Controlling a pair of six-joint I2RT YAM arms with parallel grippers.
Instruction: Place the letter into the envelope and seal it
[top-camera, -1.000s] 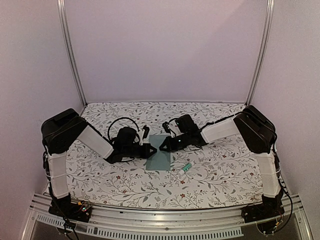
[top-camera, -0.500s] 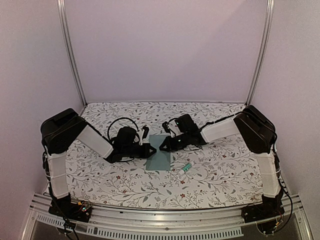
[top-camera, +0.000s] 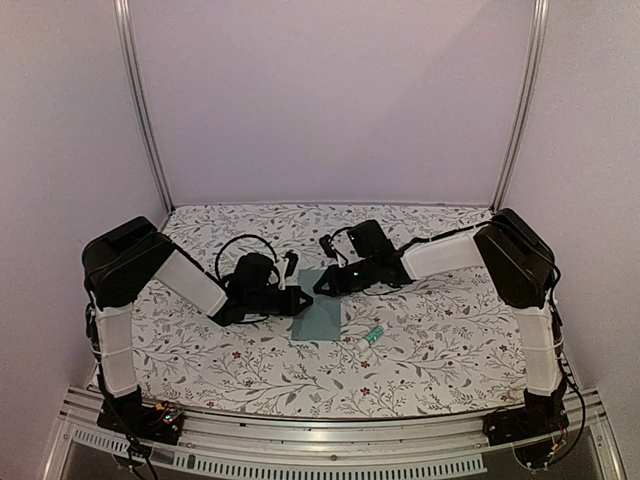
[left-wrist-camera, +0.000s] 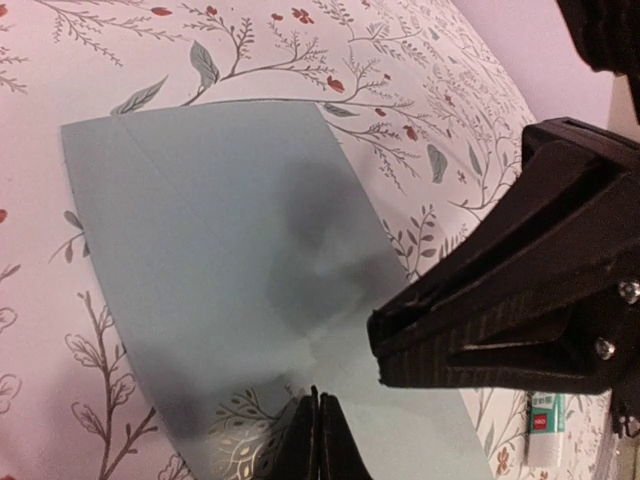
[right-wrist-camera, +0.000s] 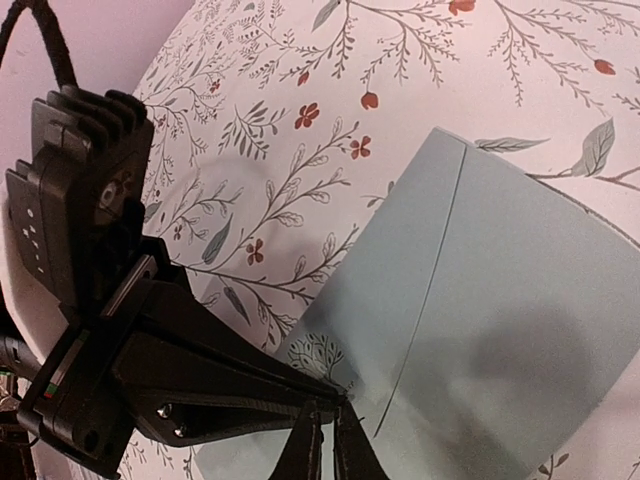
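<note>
Top external: left tool (top-camera: 306, 297) closed, tip over the envelope (top-camera: 320, 318); right tool (top-camera: 319, 288) closed, tip over its far end.

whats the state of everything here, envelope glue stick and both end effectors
envelope: lying flat and closed, no inside showing; whether it is sealed cannot be told
letter: not in sight in any view
glue stick: lying on its side, apart from the envelope
left end effector: shut, tips over the envelope
right end effector: shut, tips over the envelope
</note>
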